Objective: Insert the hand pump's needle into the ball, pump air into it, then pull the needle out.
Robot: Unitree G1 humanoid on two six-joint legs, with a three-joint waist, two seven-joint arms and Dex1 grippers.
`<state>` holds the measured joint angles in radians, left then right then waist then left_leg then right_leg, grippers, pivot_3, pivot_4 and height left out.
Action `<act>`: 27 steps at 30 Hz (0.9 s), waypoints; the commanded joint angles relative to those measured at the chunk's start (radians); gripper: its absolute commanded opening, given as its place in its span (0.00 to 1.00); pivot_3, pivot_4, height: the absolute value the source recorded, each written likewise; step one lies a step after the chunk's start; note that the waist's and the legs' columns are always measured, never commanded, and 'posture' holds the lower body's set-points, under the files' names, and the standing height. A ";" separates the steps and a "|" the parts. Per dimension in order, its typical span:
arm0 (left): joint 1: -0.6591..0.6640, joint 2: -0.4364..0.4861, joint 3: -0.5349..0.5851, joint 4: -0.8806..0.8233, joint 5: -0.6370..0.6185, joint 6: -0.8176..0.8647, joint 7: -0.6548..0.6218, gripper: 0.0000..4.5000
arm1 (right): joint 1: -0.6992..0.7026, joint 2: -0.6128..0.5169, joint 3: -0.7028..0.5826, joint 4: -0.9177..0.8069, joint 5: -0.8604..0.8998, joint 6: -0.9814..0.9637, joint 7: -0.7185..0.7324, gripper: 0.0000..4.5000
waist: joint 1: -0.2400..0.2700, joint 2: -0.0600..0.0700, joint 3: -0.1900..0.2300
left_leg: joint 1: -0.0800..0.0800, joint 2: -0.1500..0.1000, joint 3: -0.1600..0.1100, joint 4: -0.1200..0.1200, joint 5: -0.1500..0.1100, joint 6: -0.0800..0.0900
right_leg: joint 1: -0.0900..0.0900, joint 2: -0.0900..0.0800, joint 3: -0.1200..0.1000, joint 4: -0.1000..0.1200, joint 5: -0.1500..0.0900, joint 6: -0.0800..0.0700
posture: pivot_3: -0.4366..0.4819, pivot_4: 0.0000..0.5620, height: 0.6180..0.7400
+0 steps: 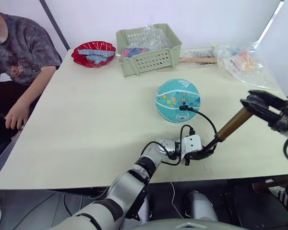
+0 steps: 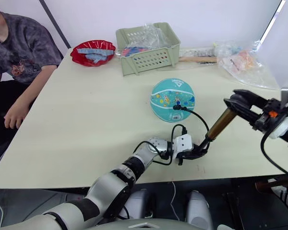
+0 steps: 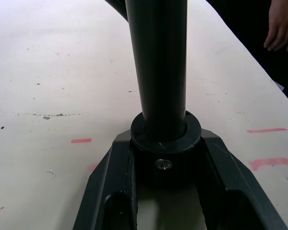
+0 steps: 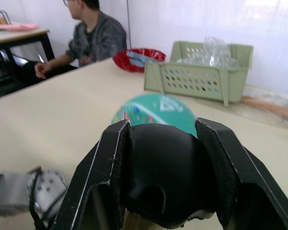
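Already the needle's fitting (image 1: pixel 183 108) sat in the teal ball (image 1: pixel 178 100) mid-table, so pumping and pulling out remained. The left gripper (image 1: pixel 205 152) clamped the hand pump (image 1: pixel 234 123) at its base cap; the right gripper (image 1: pixel 259 106) clamped its T-handle. The left wrist view revealed red marks (image 3: pixel 81 141) on the table (image 3: pixel 48 86).

Shiny brass pump (image 1: pixel 234 123), matt rubbery ball (image 1: pixel 178 100), smooth matt table (image 1: pixel 86 124).
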<state>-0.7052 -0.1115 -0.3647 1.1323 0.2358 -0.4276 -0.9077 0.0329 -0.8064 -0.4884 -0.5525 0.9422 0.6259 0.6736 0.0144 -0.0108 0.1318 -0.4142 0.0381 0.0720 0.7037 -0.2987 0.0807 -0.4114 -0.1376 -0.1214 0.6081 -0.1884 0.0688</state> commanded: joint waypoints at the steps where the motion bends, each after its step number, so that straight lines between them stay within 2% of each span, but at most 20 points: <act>1: 0.033 0.006 -0.040 0.055 0.042 0.023 -0.013 0.25 | 0.093 0.043 0.151 0.027 -0.129 -0.039 0.032 0.36 | 0.000 -0.002 -0.003 | 0.000 0.000 0.000 0.000 0.000 0.000 | 0.000 0.000 0.000 0.000 0.000 0.000 | 0.48 0.27 1.00; 9: 0.039 0.014 -0.037 0.051 0.041 0.022 -0.015 0.25 | 0.214 0.138 0.313 0.113 -0.350 -0.218 0.062 0.36 | 0.000 -0.009 -0.010 | 0.000 0.000 -0.001 0.000 0.000 0.000 | 0.000 0.000 0.000 0.000 0.000 0.000 | 0.48 0.27 1.00; 14: 0.043 0.016 -0.036 0.047 0.041 0.022 -0.018 0.25 | 0.214 0.158 0.333 0.108 -0.375 -0.250 0.051 0.36 | 0.000 -0.010 -0.013 | 0.001 0.001 -0.001 0.000 0.000 0.000 | 0.000 0.001 0.000 0.000 -0.002 -0.003 | 0.48 0.27 1.00; 20: 0.045 0.017 -0.037 0.045 0.040 0.023 -0.021 0.25 | 0.136 0.137 0.242 0.021 -0.267 -0.187 0.020 0.36 | 0.000 -0.008 -0.012 | 0.001 0.001 -0.001 0.000 0.000 0.000 | 0.000 0.001 0.000 0.000 -0.002 -0.004 | 0.48 0.27 1.00; 27: 0.045 0.015 -0.040 0.044 0.039 0.026 -0.023 0.25 | -0.055 0.043 0.038 -0.022 0.004 -0.026 -0.049 0.36 | 0.002 0.004 -0.003 | -0.001 -0.001 0.000 0.000 0.000 0.000 | -0.001 -0.001 0.000 0.000 -0.002 -0.004 | 0.48 0.27 1.00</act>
<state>-0.6953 -0.1093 -0.3625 1.1246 0.2296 -0.4258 -0.9136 0.0320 -0.7448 -0.3538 -0.5222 0.8384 0.5913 0.6409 0.0162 -0.0072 0.1288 -0.4157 0.0369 0.0723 0.7036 -0.2988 0.0805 -0.4121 -0.1391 -0.1213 0.6079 -0.1903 0.0648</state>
